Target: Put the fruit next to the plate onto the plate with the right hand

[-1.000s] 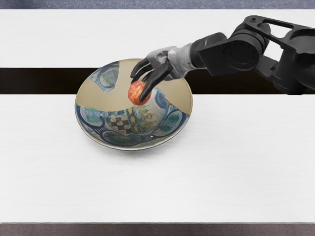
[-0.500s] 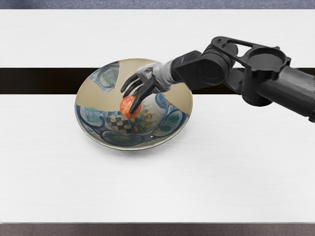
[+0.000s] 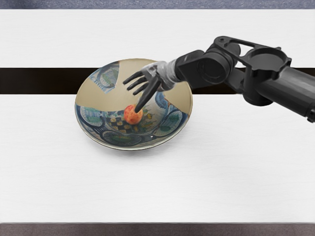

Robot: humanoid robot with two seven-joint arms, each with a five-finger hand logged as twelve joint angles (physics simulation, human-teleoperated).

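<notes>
A small red and orange fruit [image 3: 133,114] lies inside the deep patterned plate [image 3: 98,132], near its middle, on the checkered part of the design. My right hand [image 3: 140,86] hovers just above it, over the plate's far half. Its dark fingers [image 3: 132,78] are spread wide and hold nothing. One fingertip points down toward the fruit's top right; whether it touches I cannot tell. The right arm [image 3: 246,69] reaches in from the right edge. The left arm is out of view.
The plate stands on a white table [image 3: 221,167] crossed by a dark band [image 3: 34,81] behind the plate. The table's front edge [image 3: 157,224] runs along the bottom of the view.
The right hand carried the fruit down and left into the plate, then let go and spread its fingers. The fruit now rests in the plate, lower than before.
</notes>
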